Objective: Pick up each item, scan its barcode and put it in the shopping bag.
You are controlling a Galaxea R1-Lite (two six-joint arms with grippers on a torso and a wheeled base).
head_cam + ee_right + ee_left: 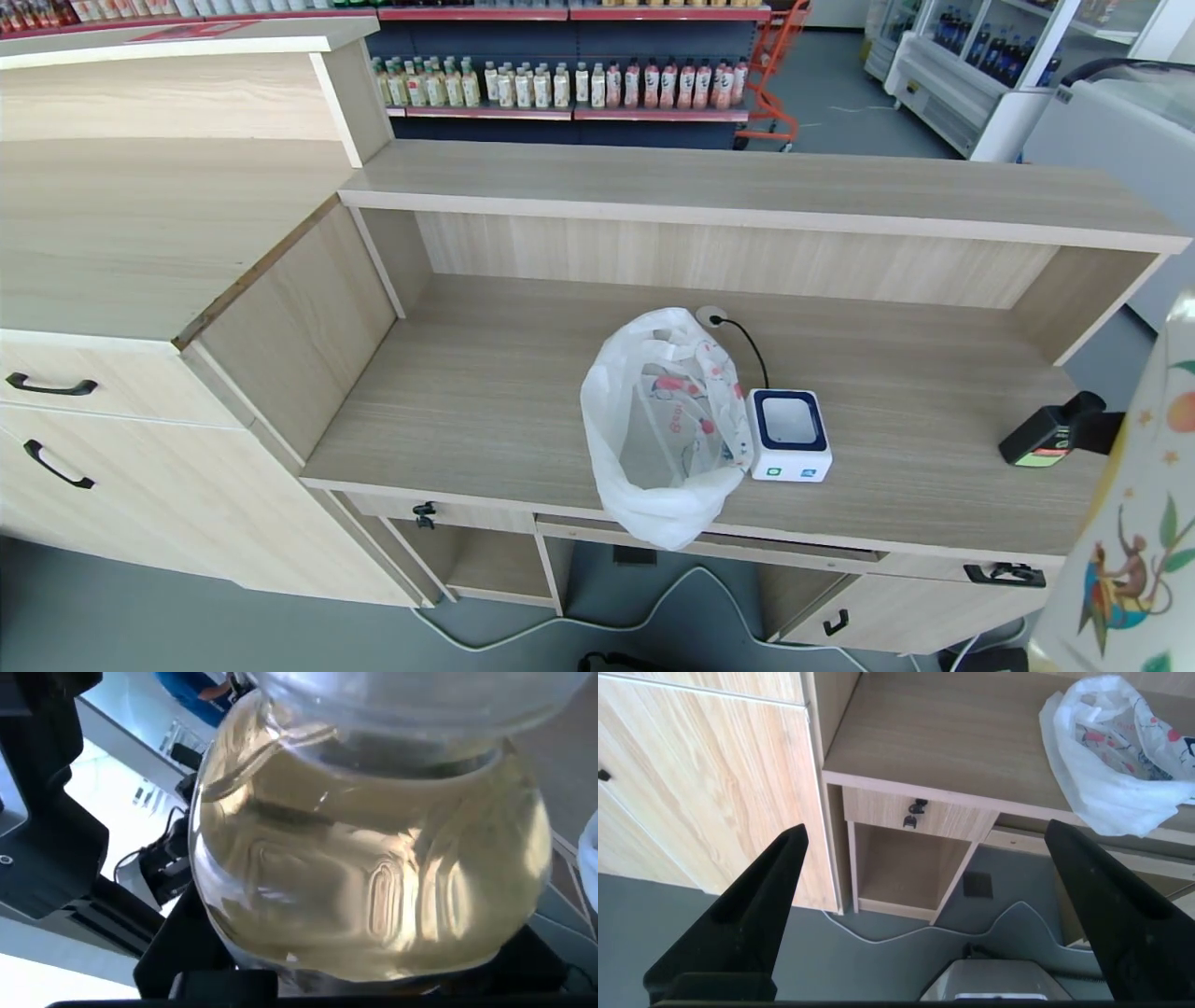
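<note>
Gripping a clear bottle (374, 859) of pale yellow liquid, the right gripper (364, 985) has its black jaws closed around the bottle's lower part. The bottle (1134, 523) rises at the far right edge of the head view, off the right end of the wooden counter (485, 392). Its cream label shows a cartoon monkey, green leaves, an orange fruit and small stars. No writing on it can be read.

A white shopping bag (607, 420) stands open near the counter's front edge, its lower part drooping over that edge. It carries a red and pink print too small to read. Just right of it, touching, sits a white box scanner (789, 434) with a dark-framed window on top and small green and blue marks on its near face. A black cable (747, 341) runs from it to a hole farther back.

The left gripper (926, 829) is held high in front of the counter, left of the bag (1106, 775), jaws spread wide and holding nothing.
</note>
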